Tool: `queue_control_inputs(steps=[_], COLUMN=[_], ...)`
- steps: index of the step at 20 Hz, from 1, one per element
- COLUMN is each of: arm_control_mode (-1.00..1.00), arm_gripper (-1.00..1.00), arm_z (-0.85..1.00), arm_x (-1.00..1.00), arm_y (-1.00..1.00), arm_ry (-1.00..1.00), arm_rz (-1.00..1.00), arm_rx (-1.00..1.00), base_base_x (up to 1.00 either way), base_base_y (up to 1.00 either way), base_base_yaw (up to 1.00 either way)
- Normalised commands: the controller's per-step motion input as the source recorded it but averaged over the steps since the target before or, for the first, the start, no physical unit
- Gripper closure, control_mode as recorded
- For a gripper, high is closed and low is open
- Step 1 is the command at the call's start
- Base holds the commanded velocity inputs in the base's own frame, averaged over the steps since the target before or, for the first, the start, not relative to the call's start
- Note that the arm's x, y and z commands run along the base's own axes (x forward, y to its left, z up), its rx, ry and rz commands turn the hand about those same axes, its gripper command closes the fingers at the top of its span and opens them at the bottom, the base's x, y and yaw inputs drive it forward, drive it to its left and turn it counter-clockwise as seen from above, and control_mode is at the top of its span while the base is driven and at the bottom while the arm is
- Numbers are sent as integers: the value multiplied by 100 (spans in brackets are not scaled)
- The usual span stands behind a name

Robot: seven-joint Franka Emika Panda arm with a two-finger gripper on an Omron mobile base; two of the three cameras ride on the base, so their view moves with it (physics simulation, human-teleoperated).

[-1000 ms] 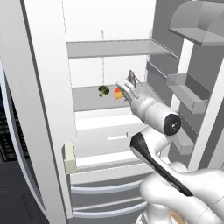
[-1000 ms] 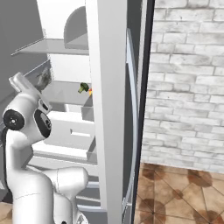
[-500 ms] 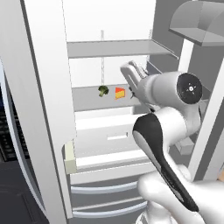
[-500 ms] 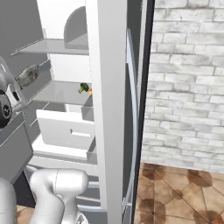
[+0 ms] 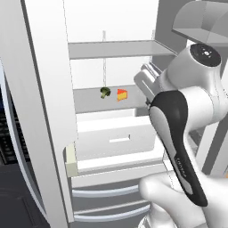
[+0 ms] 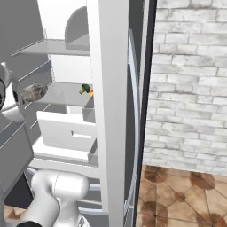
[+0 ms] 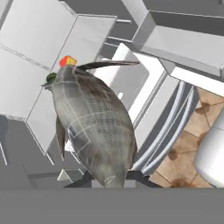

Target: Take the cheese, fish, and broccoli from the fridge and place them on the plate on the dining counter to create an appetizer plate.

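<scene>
The tool [image 7: 114, 178] is clamping the fish [image 7: 89, 127], its two dark tips pressing the fish's near end at the bottom of the hand view, so the grey-silver body is slanting up and to the left from between them with the blunt end farthest from the tool. In the right base view the fish [image 6: 33, 92] is showing as a grey lump hanging in the air at the left, level with the middle shelf [image 6: 66, 95] and out in front of it. In the left base view the arm is blocking the tool (the white hand body is just poking out beside the elbow). Beyond the fish's far end in the hand view, the cheese [image 7: 66, 61] is peeking out as an orange-red corner and the broccoli [image 7: 51, 78] as a dark green edge, both partly hidden behind the fish. From the left base view the broccoli [image 5: 105, 92] and the cheese [image 5: 121, 94] are sitting just beside each other on the middle shelf of the fridge [image 5: 40, 111], well apart from the tool, the cheese being the nearer to it. A white drawer [image 5: 116, 138] is standing pulled out below that shelf, lower than the tool, and the fridge door is standing open.
</scene>
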Motion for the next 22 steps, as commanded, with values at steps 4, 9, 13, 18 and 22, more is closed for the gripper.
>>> queue_control_inputs(steps=[4, 9, 13, 18, 22], arm_control_mode=[-100, -100, -100, -100, 100], arm_gripper=[100, 100, 100, 100, 100], arm_z=[-41, -47, -26, -20, 0], arm_x=[4, 6, 21, 8, 0], arm_y=[-15, 0, 0, 0, 0], arm_ry=[31, 25, 13, 4, 0], arm_rz=[6, 9, 0, 0, 0], arm_rx=[0, -1, -3, -8, 0], base_base_x=[0, 0, 0, 0, -61], base_base_y=[0, 0, 0, 0, 9], base_base_yaw=[0, 0, 0, 0, 0])
